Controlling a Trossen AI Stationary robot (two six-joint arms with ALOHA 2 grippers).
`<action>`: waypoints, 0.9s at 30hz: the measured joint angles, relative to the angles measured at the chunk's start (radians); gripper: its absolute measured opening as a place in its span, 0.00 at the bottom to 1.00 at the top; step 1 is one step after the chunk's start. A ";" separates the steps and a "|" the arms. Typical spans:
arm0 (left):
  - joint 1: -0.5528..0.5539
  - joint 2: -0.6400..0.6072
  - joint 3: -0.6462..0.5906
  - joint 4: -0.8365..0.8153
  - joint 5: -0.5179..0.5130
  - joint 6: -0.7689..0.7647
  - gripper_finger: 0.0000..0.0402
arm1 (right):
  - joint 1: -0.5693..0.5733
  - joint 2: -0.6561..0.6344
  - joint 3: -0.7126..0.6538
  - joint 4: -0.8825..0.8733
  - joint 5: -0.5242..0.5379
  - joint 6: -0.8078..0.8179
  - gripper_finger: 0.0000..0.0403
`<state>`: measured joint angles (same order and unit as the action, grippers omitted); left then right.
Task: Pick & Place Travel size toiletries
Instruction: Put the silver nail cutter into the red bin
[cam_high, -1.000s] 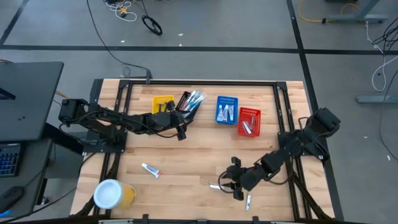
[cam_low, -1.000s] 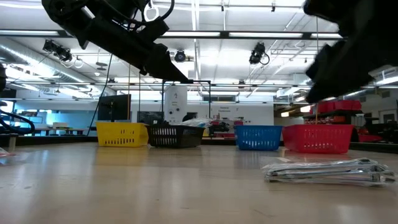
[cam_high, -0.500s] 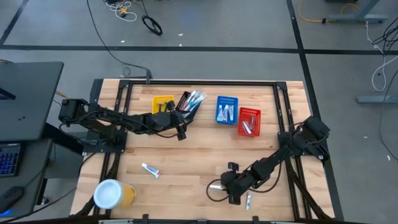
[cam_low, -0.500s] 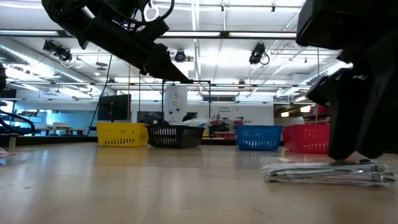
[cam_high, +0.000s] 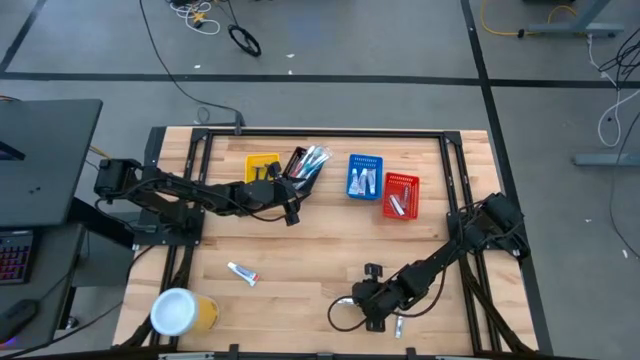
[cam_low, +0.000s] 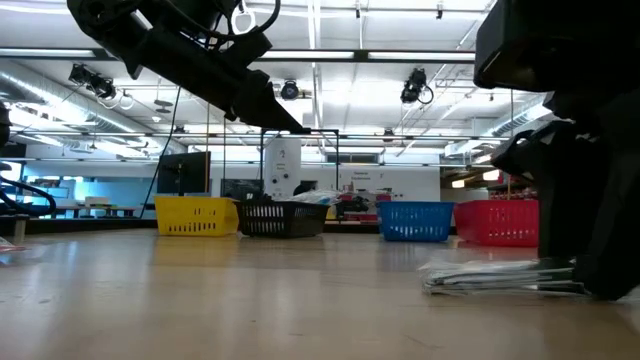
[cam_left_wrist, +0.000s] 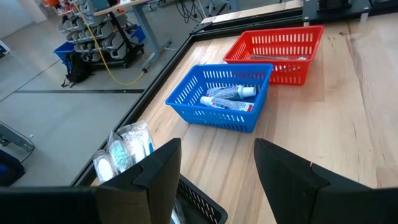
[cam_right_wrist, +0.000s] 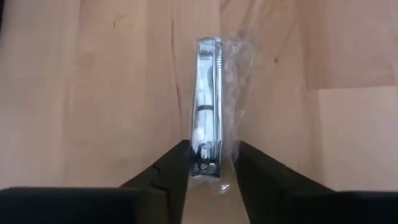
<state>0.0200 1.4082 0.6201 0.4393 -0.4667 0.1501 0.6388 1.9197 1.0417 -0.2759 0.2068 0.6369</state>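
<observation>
A silvery sachet in clear wrap (cam_right_wrist: 208, 106) lies flat on the table near its near edge (cam_high: 345, 299), and also shows in the low view (cam_low: 490, 275). My right gripper (cam_right_wrist: 213, 165) is down on it (cam_high: 365, 303), closing on one end. A white tube with a red end (cam_high: 242, 272) lies to the left. Another small white item (cam_high: 399, 323) lies near the front edge. My left gripper (cam_high: 291, 212) hangs open above the table beside the black basket (cam_high: 300, 172); nothing is between its fingers (cam_left_wrist: 217, 162). My right gripper is closing around one end of the sachet, its two fingers on either side of the sachet's width. The fingers come from above, slanting slightly toward the table's near edge. The sachet lies flat on the wood, its far end (cam_right_wrist: 208, 46) free.
Along the far side stand several mesh baskets: yellow (cam_high: 262, 166), black with toothbrushes, blue (cam_high: 364, 176) holding tubes, red (cam_high: 400, 195) holding silvery items. A big yellow cup with white lid (cam_high: 180, 312) stands at the near left corner. Bare wood lies mid-table.
My right gripper has moved down, from above the sachet onto its end at table height. The sachet has stayed on the table.
</observation>
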 joint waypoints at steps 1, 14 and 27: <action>0.000 0.000 0.000 0.000 0.000 0.000 0.53 | -0.001 0.000 0.000 -0.001 0.003 0.000 0.32; 0.000 0.000 0.000 0.000 0.000 0.000 0.53 | -0.014 -0.047 -0.010 0.013 0.019 0.010 0.16; 0.000 0.000 -0.001 0.005 0.000 -0.015 0.53 | -0.127 -0.305 -0.009 -0.433 0.321 0.097 0.16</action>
<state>0.0200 1.4082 0.6193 0.4438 -0.4667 0.1351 0.5120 1.6143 1.0328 -0.7087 0.5280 0.7336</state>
